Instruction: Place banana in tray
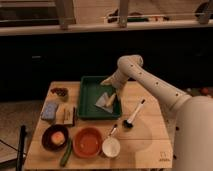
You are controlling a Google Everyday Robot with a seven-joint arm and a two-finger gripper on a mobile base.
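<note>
A dark green tray [90,92] lies at the back middle of the wooden table. Inside its right part lie a pale yellowish banana [111,98] and a light grey-white piece [103,101] beside it. My gripper [107,82] hangs at the end of the white arm, just above the tray's right rear, a short way behind the banana.
On the table: a blue sponge [49,111], a small packet [66,115], dark fruit [60,92], a dark bowl with an orange [55,137], a red bowl [87,142], a white cup [110,147], a green cucumber [66,155], a brush [134,114].
</note>
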